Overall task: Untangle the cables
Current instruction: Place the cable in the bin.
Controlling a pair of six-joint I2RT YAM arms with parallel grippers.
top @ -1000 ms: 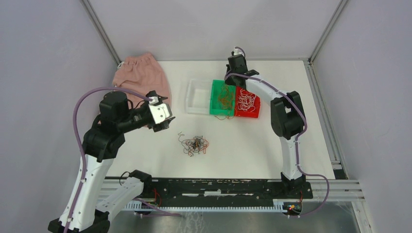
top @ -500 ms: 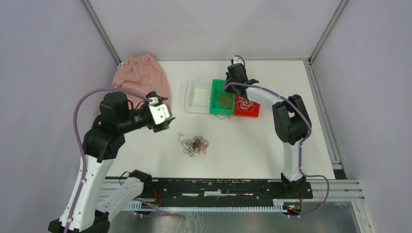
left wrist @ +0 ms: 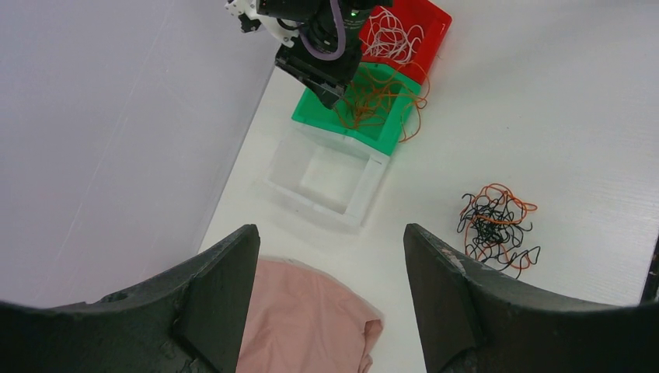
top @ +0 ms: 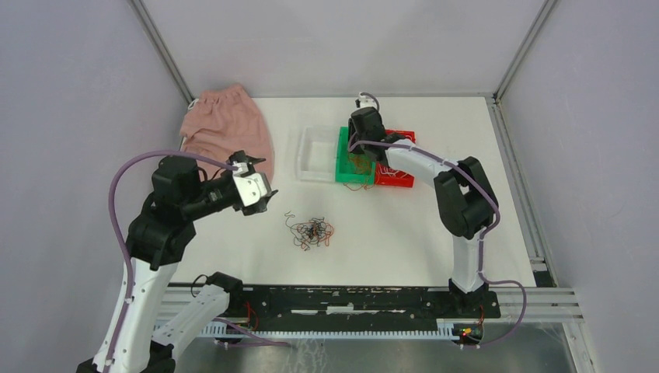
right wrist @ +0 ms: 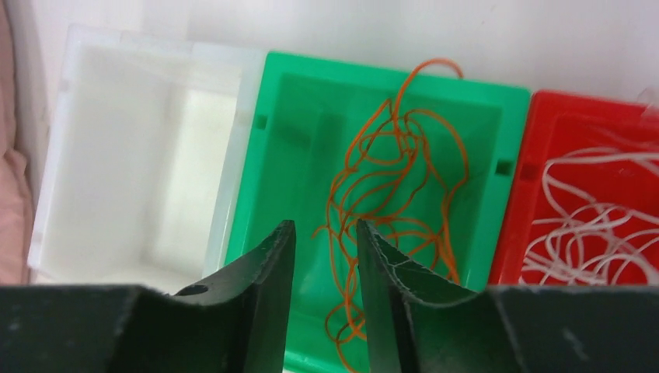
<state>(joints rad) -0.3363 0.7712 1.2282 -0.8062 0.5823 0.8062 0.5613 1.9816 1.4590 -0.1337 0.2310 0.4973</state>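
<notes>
A tangle of black and orange cables (top: 311, 231) (left wrist: 496, 225) lies loose on the white table. More orange cables (top: 359, 162) (right wrist: 396, 179) are piled in the green bin (top: 343, 144) (right wrist: 299, 163), one loop hanging over its near edge. White cables (right wrist: 591, 233) (left wrist: 388, 39) fill the red bin (top: 402, 138). My right gripper (top: 357, 151) (right wrist: 325, 227) hovers over the green bin, open by a narrow gap, with nothing pinched. My left gripper (top: 266, 185) (left wrist: 330, 233) hangs wide open and empty, left of the tangle.
An empty clear bin (top: 303, 155) (right wrist: 140, 155) adjoins the green bin on its left. A pink cloth (top: 229, 124) (left wrist: 303, 318) lies at the back left, partly under my left gripper. Grey walls close in the table.
My right gripper has moved slightly forward from near the back edge of the green bin, and its jaws have parted. The left arm shifted slightly.
</notes>
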